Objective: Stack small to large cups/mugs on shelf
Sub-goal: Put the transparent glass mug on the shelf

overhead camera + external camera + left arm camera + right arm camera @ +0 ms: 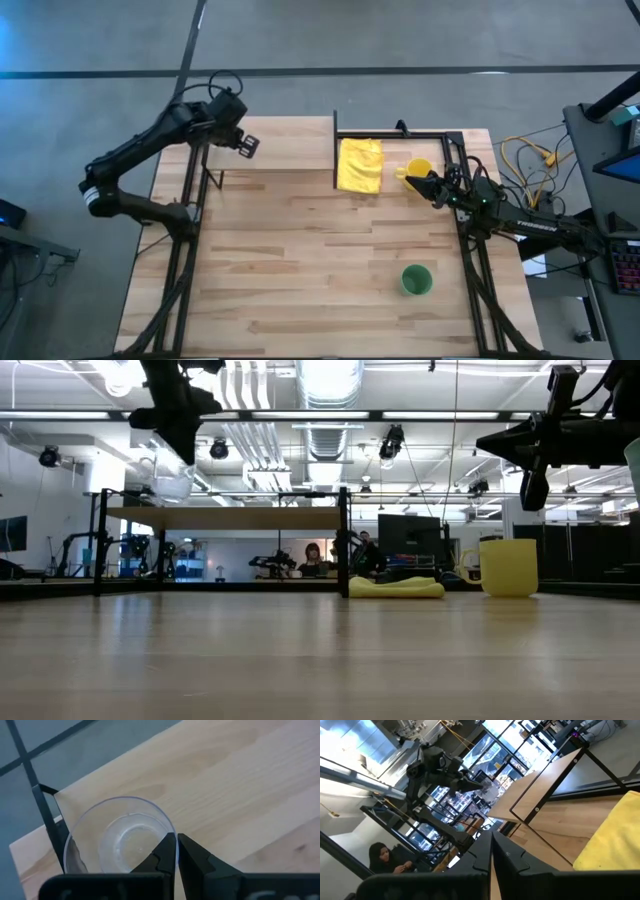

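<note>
The left end effector (247,145) hangs over the far left corner of the shelf (270,145), fingers pinched on the rim of the clear glass cup. The clear glass cup (119,842) hangs from it just above the shelf board near the black frame bar, so my guess is it's the first of the stack, smallest at the end.

The right end effector (408,181) hovers above the tabletop (320,270), also clenched but empty, right next to the yellow mug (420,168), which looks like the next pick. The yellow cloth (360,164) lies just beside the mug. The green cup (416,279) waits well apart, near the front right.

Count: three vessels, one cloth, one shelf, two arms.
</note>
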Controlling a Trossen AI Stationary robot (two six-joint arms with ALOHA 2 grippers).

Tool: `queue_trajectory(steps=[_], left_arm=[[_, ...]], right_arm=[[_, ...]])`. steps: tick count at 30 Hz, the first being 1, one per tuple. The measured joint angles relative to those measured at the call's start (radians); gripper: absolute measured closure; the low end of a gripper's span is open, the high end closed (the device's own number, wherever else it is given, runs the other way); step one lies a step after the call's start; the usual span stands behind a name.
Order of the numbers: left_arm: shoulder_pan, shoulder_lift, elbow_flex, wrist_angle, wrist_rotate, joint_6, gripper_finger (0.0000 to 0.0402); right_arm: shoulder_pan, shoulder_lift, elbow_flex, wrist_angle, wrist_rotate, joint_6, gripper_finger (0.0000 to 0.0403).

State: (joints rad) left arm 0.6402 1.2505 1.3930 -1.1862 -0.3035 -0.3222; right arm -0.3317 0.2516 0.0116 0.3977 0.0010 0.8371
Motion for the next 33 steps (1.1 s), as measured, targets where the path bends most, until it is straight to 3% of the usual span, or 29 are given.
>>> queue_trajectory(steps=[12, 33], left_arm=[[0.047, 0.019, -0.009, 0.002, 0.068, 0.069, 0.0401], [0.048, 0.019, -0.013, 0.010, 0.070, 0.074, 0.0402]], right_arm=[[0.000, 0.000, 0.000, 0.000, 0.000, -0.003, 0.0394], [0.000, 0.000, 0.000, 0.000, 0.000, -0.026, 0.0394]])
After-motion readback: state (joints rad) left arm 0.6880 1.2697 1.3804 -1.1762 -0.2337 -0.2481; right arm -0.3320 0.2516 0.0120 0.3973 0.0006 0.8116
